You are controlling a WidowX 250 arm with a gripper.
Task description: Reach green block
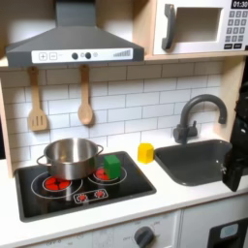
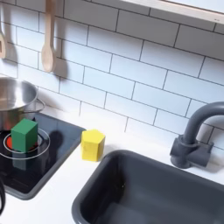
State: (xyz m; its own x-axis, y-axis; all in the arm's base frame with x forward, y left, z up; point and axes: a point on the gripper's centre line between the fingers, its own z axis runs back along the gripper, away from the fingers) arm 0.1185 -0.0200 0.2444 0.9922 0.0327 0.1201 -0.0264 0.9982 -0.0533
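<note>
Gripper [image 1: 235,160] is a dark shape at the first exterior view's right edge, over the sink [image 1: 194,167]; jaws too dark and cropped, can't tell if open or closed, nothing seen held. Green block [image 1: 113,167] sits well apart from it, on the stovetop [image 1: 58,199], on the red burner ring nearer the sink, upright. In the second exterior view the green block [image 2: 24,135] stands just beside the steel pot [image 2: 13,101], w/ the yellow block [image 2: 93,144] near it on the white surface [image 2: 61,188], btwn stovetop and sink. Faucet [image 2: 194,131] behind sink. Wooden spoon [image 2: 49,35] and spatula [image 1: 37,102] hang on the tile wall.
</note>
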